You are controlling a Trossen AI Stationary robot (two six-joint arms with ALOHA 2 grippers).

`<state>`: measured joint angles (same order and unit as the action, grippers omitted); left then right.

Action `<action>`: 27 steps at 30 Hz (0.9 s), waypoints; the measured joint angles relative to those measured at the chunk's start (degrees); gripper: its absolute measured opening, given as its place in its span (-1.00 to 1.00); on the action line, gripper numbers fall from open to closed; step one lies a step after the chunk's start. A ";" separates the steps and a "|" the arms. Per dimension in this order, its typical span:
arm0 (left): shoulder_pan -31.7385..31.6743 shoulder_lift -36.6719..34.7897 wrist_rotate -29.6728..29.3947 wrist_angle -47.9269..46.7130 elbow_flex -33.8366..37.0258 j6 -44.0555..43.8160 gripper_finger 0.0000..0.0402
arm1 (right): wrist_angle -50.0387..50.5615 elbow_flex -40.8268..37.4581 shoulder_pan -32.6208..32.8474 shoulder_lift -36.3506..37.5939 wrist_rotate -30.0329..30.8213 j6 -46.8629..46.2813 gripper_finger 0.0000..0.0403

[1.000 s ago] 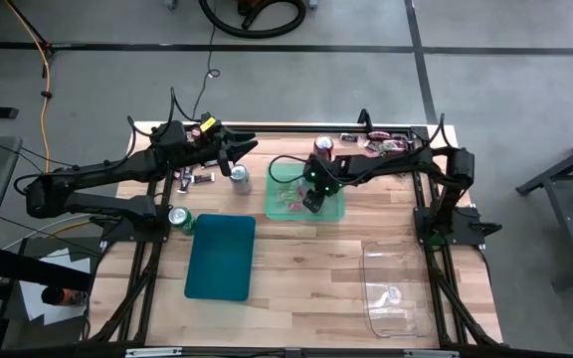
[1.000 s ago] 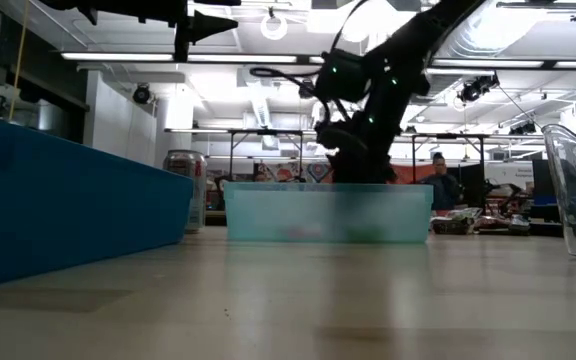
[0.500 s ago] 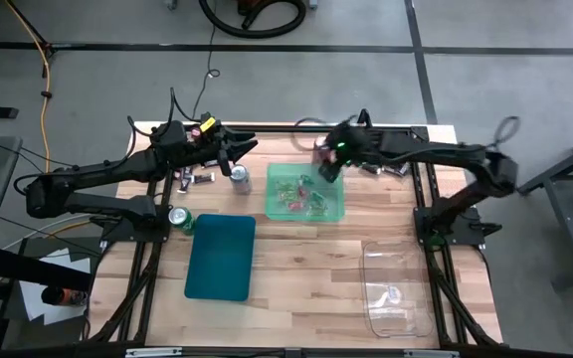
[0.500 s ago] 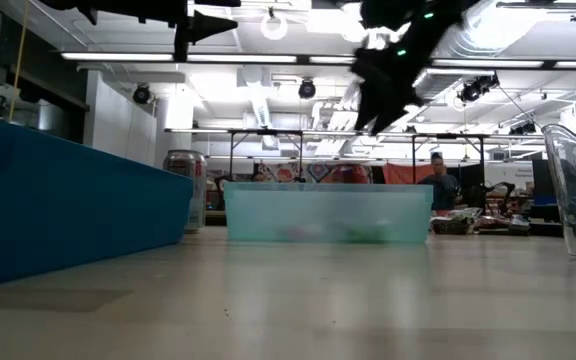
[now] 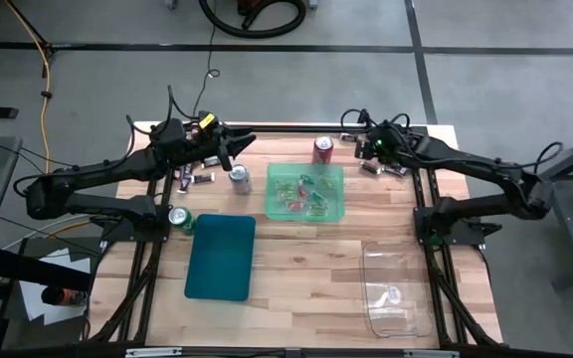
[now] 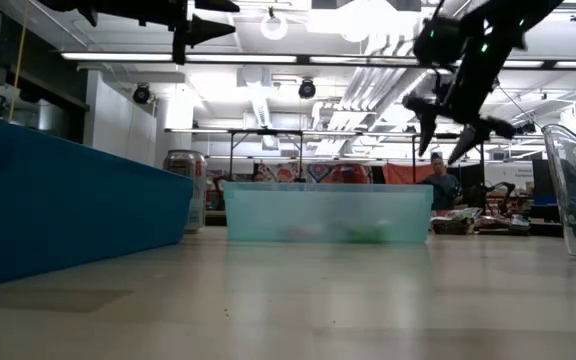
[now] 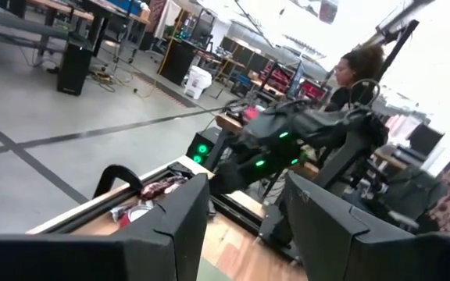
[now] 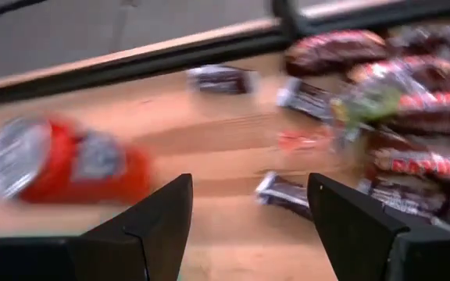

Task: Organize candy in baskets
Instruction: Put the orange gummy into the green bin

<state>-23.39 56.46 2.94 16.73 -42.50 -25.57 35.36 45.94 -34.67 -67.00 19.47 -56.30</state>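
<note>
The right gripper (image 5: 366, 151) hangs in the air near the top of the high view, right of the middle, above a pile of candy (image 5: 384, 165) that lies on the table (image 5: 296, 259). Its jaws are partly apart and hold nothing. In the right wrist view, dark and red candy bars (image 8: 412, 156) lie on the wood, and a red can (image 8: 69, 168) lies at the left of the frame.

The left gripper (image 5: 245, 142) waits near the upper left of the high view, above a few more candies (image 5: 195, 178). Its jaws are partly apart and hold nothing.

The light green basket (image 5: 305, 192) sits just above the middle of the frame with some candy inside. The dark teal basket (image 5: 221, 256) sits lower and to the left. The clear basket (image 5: 398, 288) sits at the lower right.

A silver can (image 5: 239, 178) stands just left of the green basket. A green can (image 5: 180, 218) stands farther left.
</note>
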 joint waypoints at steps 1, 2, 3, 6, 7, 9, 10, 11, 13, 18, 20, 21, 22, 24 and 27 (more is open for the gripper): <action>-0.19 0.01 0.01 0.13 0.00 -0.97 -0.21 | -0.16 -0.35 -1.26 -1.12 -0.02 -1.97 0.23; -0.31 0.01 0.00 0.32 0.00 -1.81 -0.21 | -0.46 -0.81 -2.53 -2.30 -0.35 -4.22 0.23; -0.42 0.00 0.00 0.39 0.00 -2.57 -0.21 | -1.48 -1.22 -3.68 -3.31 -1.30 -6.41 0.23; -0.67 0.01 0.00 0.33 0.00 -2.87 -0.21 | -5.67 -2.91 -6.19 -5.84 -5.35 -11.48 0.23; -0.67 0.01 0.02 0.37 0.00 -2.87 -0.21 | -6.65 -3.47 -6.59 -6.45 -6.28 -13.05 0.23; -0.66 0.00 0.08 0.30 0.00 -2.86 -0.21 | -7.56 -4.12 -6.92 -7.20 -6.14 -16.86 0.23; -0.64 -0.01 0.51 0.21 0.00 -2.84 -0.21 | -7.86 -4.47 -6.97 -7.36 -5.52 -18.95 0.23; -0.64 0.00 1.23 0.18 0.00 -2.85 -0.21 | -7.79 -4.86 -6.98 -7.51 -4.98 -21.53 0.23; -0.64 -0.01 2.47 -0.01 0.00 -2.83 -0.21 | -8.38 -5.94 -6.95 -7.67 -4.67 -25.79 0.23; -1.16 -0.01 4.78 -0.55 0.00 -4.52 -0.21 | -12.01 -9.97 -6.93 -7.67 -1.76 -38.30 0.23; -1.89 -0.01 6.21 -0.58 0.00 -5.35 -0.21 | -15.77 -11.46 -7.00 -7.67 -0.03 -42.95 0.23; -2.34 -0.01 6.97 -0.59 0.00 -5.62 -0.21 | -17.40 -12.08 -7.24 -7.69 0.31 -44.30 0.23; -2.87 -0.01 7.72 -0.57 0.00 -5.74 -0.21 | -18.04 -12.40 -7.40 -7.97 0.45 -45.27 0.23; -4.00 -0.01 9.54 -0.62 0.00 -5.76 -0.21 | -18.12 -12.52 -7.69 -9.34 -0.05 -46.42 0.23; -5.91 -0.01 12.29 -0.63 0.00 -5.91 -0.21 | -19.81 -12.55 -7.72 -11.70 -0.19 -48.21 0.23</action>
<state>-29.30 56.45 15.23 16.10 -42.50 -31.48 15.54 33.39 -42.39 -78.70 19.29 -104.51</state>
